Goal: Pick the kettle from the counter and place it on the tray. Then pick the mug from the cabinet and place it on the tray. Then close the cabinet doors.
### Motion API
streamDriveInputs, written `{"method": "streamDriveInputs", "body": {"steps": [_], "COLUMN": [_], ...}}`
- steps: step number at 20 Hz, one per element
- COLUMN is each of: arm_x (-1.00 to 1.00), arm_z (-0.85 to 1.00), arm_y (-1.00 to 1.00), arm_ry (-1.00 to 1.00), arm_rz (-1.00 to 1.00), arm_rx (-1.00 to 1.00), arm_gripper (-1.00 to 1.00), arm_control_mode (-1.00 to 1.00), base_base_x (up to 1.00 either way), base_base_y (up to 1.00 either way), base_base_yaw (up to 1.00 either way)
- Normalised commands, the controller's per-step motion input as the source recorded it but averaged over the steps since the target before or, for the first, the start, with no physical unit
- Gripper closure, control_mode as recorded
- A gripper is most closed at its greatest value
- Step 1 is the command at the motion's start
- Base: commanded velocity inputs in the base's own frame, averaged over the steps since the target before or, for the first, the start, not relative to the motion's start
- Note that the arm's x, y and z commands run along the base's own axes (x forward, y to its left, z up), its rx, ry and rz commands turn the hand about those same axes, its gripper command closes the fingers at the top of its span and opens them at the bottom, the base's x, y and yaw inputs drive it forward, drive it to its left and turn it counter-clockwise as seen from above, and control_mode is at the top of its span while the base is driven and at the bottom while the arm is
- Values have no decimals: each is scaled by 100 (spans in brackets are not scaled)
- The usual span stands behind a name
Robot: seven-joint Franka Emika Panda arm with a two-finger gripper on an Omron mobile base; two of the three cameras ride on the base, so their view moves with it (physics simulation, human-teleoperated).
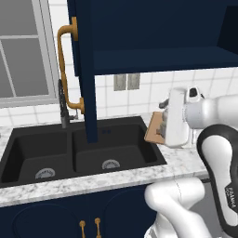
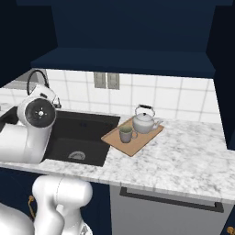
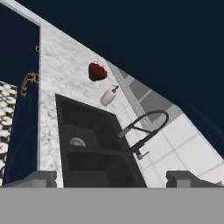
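Gripper (image 3: 109, 178) faces sink (image 3: 94, 148), away from tray (image 2: 132, 135).

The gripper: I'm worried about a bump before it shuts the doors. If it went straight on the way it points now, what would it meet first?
Judging by the hand view, the gripper looks down over the black sink and faucet. Most likely it meets the sink basin or faucet first; depth is unclear.
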Motion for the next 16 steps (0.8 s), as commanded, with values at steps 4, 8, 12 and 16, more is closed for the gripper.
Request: {"method": "streamDriveInputs", "body": {"steps": [4, 8, 12, 16], "arm_x": [-28, -31, -46, -45], "arm_z": [12, 18, 21, 35], "arm_y": [59, 67, 62, 39], "arm_ry": [-6, -15, -44, -41], "arm_rz": [43, 23, 14, 8], "arm_rx": [0, 0, -3, -3], "arm_gripper": [-100, -100, -100, -100], "arm_control_mode": [-100, -100, -100, -100], "base_base_x": [0, 0, 0, 0], "base_base_y": [0, 0, 0, 0], "base_base_yaw": [0, 0, 0, 0]}}
